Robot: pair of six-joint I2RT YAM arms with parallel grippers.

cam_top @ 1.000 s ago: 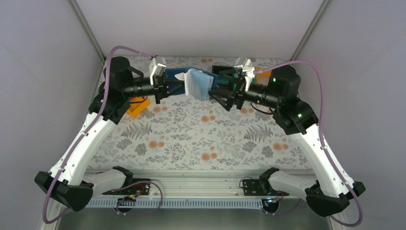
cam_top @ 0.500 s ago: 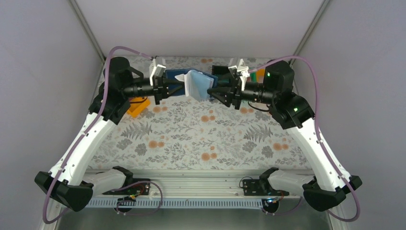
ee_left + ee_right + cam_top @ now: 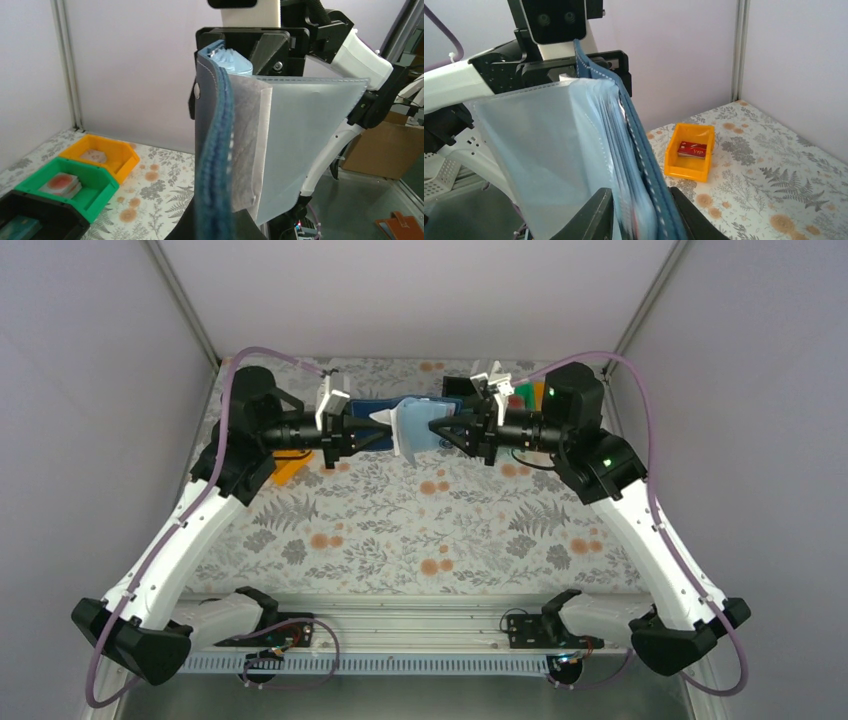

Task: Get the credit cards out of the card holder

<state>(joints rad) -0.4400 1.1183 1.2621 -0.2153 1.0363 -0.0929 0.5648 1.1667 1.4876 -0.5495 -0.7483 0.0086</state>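
Observation:
The navy card holder hangs open in the air over the far part of the table, between both arms. My left gripper is shut on its navy cover, with pale sleeves fanning out to the right. My right gripper comes from the other side. Its dark fingers press on the sleeves and the stitched cover. Between those sleeves there is only blur, so I cannot make out credit cards inside. One red card lies in an orange bin.
At the back right stand black, green and orange bins, each with a card inside. Another orange bin sits under the left arm. The grey side walls stand close to both arms.
My right gripper has stayed at the card holder and its jaws are closing around the sleeves and cover. The left gripper kept its hold while the holder shifted slightly toward the front.

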